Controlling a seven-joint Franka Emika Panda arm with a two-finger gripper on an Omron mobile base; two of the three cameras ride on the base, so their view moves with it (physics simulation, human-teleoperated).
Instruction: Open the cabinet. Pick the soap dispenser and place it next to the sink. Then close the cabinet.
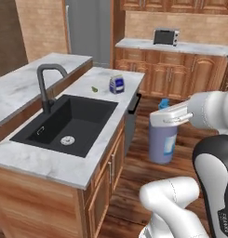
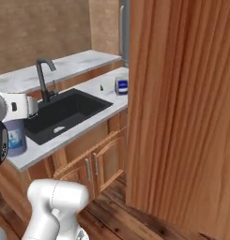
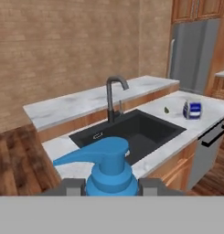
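Note:
My gripper (image 3: 111,187) is shut on the soap dispenser (image 1: 163,139), a lavender bottle with a pale blue label and a blue pump top (image 3: 109,167). The bottle hangs upright in the air to the right of the counter's end, above the wooden floor. In the right base view the gripper (image 2: 22,107) holds the dispenser (image 2: 15,136) at the near corner of the counter. The black sink (image 1: 69,123) lies to its right, set in the marble counter. A reddish-brown cabinet door (image 2: 182,117) stands open, close on the right.
A dark faucet (image 1: 45,83) rises behind the sink. A small blue-and-white can (image 1: 117,84) and a tiny green item (image 1: 94,89) sit on the counter (image 1: 50,165) beyond the sink. A toaster oven (image 1: 165,36) stands on the far counter.

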